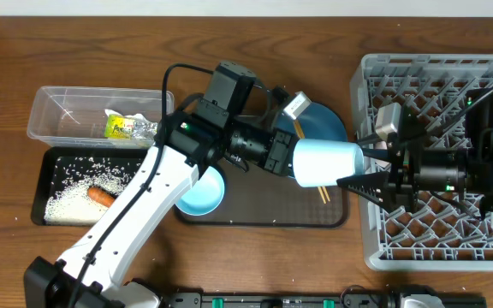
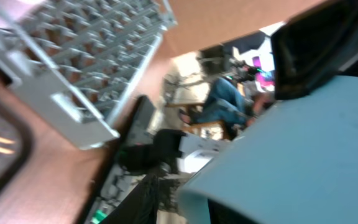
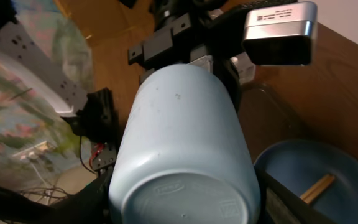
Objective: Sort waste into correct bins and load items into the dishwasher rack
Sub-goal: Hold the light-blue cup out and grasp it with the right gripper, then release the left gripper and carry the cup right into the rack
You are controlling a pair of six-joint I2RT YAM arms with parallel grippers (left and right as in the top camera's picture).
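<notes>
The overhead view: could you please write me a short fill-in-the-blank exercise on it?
1. The carrot lies in the ___ tray, among rice grains.
2. The crumpled wrapper lies in the ___ tub.
3. From over the grey ___, the right gripper flanks the light-blue cup.
Missing words: black; clear; rack.

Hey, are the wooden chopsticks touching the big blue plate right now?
Touching. The right wrist view shows it: the chopsticks rest with one end inside the blue plate, lying on its surface.
</notes>
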